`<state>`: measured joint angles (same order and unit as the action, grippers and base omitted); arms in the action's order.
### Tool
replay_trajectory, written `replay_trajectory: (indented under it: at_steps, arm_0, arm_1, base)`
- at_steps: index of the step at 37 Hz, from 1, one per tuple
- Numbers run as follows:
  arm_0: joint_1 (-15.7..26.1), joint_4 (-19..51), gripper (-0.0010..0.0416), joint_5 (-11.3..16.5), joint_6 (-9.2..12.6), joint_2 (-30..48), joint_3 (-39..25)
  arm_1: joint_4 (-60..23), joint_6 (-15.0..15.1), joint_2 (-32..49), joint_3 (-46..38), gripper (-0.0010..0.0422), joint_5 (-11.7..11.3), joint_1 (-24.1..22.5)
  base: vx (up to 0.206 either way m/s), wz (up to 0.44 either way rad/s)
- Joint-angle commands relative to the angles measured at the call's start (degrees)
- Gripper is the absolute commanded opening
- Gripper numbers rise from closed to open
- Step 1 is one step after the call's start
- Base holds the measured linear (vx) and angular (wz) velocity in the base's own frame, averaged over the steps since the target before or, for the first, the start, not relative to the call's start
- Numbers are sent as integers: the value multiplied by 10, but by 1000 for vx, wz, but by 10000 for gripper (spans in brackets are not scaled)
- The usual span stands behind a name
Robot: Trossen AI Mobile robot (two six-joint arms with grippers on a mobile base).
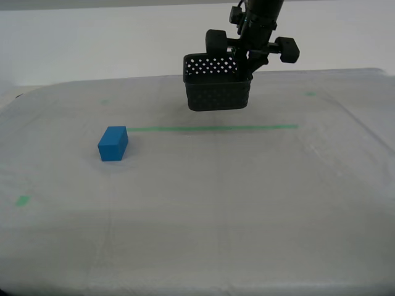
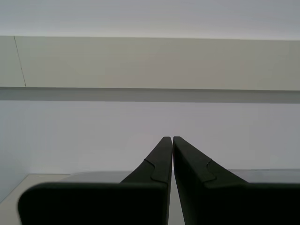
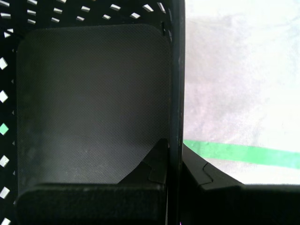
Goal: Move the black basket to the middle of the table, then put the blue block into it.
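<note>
The black basket (image 1: 217,89) hangs roughly level well above the table (image 1: 216,203), over the green tape line (image 1: 213,128). My first gripper (image 1: 248,66) comes down from above and is shut on the wall nearest the exterior view's right. In the first wrist view that wall stands between the jaws of my first gripper (image 3: 176,157), and the inside of the basket (image 3: 93,103) is empty. The blue block (image 1: 113,143) lies on the cloth towards the exterior view's left, well apart from the basket. My second gripper (image 2: 168,140) is shut on nothing and faces a pale wall; it does not show in the exterior view.
Small green tape bits (image 1: 23,200) mark the cloth near the exterior view's left edge and at the back. The green tape line (image 3: 243,153) passes under my first gripper. A white wall rises behind the table.
</note>
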<state>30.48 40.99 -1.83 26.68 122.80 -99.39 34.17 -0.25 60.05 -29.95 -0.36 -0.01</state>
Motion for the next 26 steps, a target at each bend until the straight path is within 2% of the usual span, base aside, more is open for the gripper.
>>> replay_trajectory:
  at_steps: [1,9,15,26]
  arm_0:
    - [1,-18,-1,1,9,-12,31]
    - [4,-33,-1,1,16,-13,69]
    - [8,-61,0,1,39,-13,95]
    - [14,-132,0,0,55,-13,149]
  arm_1:
    - [2,1,0,0,0,0,0]
    - [2,1,0,0,0,0,0]
    - [2,1,0,0,0,0,0]
    - [2,1,0,0,0,0,0]
  base:
    - [0,0]
    - [0,0]
    - [0,0]
    - [0,0]
